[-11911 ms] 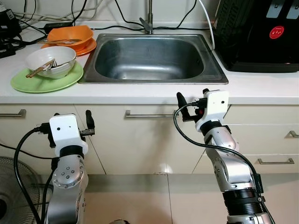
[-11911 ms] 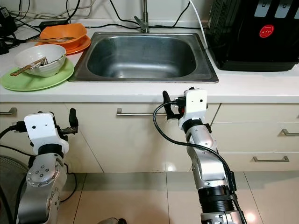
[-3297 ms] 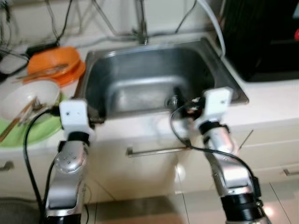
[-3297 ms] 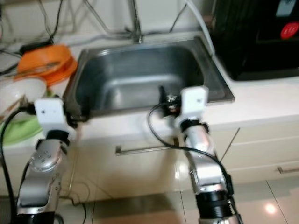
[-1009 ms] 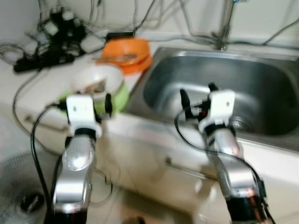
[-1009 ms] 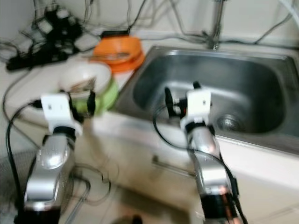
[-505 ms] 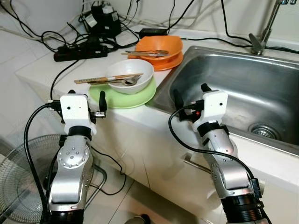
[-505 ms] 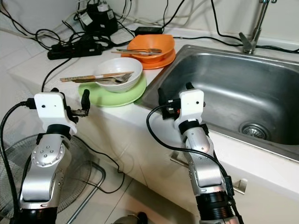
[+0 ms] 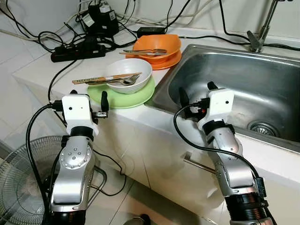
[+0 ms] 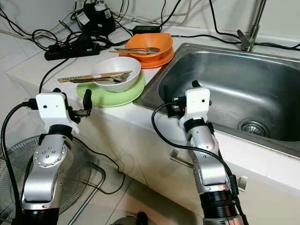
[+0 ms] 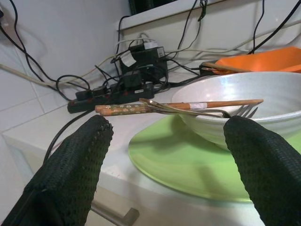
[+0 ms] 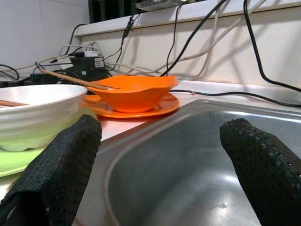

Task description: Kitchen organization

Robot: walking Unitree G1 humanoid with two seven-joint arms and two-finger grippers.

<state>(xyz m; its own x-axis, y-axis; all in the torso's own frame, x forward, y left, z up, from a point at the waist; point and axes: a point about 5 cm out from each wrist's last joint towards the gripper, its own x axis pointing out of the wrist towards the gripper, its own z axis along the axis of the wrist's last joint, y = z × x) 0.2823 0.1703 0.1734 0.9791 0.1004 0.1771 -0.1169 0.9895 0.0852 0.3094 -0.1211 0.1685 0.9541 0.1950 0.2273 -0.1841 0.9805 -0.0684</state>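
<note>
White bowl (image 9: 129, 75) on the green plate (image 9: 123, 97), chopsticks (image 9: 105, 78) lying crosswise, sits ahead and to the right of my left gripper (image 9: 102, 107), the nearer one; its fingers gape, empty. My right gripper (image 9: 196, 102), equally spread and empty, fronts the sink (image 9: 243, 75).

The bench (image 9: 42, 70) and sink (image 9: 243, 84) are seen from above by both head views. The white bowl (image 11: 244, 101) is faced closely at bench level by the left wrist view; bowl and sink rim are seen by the right wrist view.
</note>
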